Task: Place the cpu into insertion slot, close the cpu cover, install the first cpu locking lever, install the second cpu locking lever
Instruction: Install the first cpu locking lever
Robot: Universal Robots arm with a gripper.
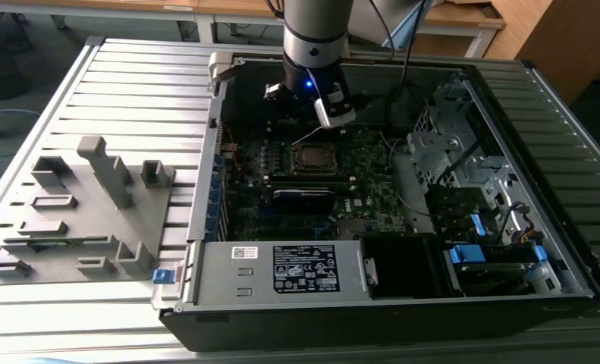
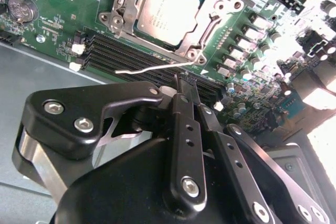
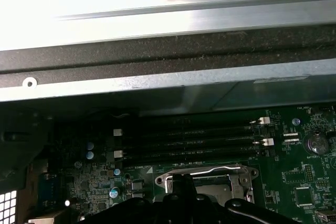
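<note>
The cpu [image 2: 168,10] lies in its socket on the green motherboard, its dull silver top showing. The cpu cover [image 2: 212,11] lies flat around it as a silvery frame. One thin locking lever [image 2: 149,68] sticks out free along the socket's edge, a pale wire [image 1: 306,137] in the exterior view. My gripper [image 2: 185,86] hangs just beside this lever, shut, with nothing visible between its black fingers [image 2: 184,129]. In the exterior view the gripper [image 1: 312,121] hovers over the far side of the socket [image 1: 314,158]. The first wrist view shows the socket [image 3: 206,174] beyond the fingers [image 3: 184,195].
The open computer case [image 1: 381,299] lies on a slatted metal table [image 1: 127,83]. Black memory slots [image 2: 131,56] run right beside the lever. A drive cage [image 1: 451,152] and cables stand toward the exterior view's right. A grey fixture [image 1: 87,205] sits outside the case on the left.
</note>
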